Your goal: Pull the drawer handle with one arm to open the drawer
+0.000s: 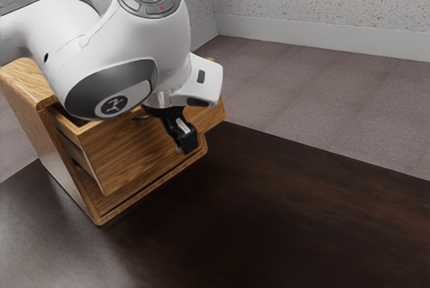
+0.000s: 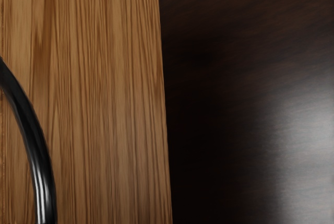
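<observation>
A wooden cabinet (image 1: 27, 80) stands on the dark table at the exterior view's left. Its drawer front (image 1: 134, 150) faces the view's right and stands a little proud of the cabinet's body, with a dark gap above it. A thin black curved handle (image 1: 142, 117) peeks out just under my hand. My black gripper (image 1: 183, 135) hangs right at the drawer front's upper right corner, close to the handle. In the wrist view the drawer front (image 2: 99, 98) lies close under the hand, with the handle (image 2: 36, 151) arching along one side.
The dark wooden table (image 1: 269, 221) stretches wide to the exterior view's right and front, also seen beside the drawer front as the table (image 2: 245, 104). Grey carpet (image 1: 336, 93) and a wall lie behind. My white arm covers much of the cabinet's top.
</observation>
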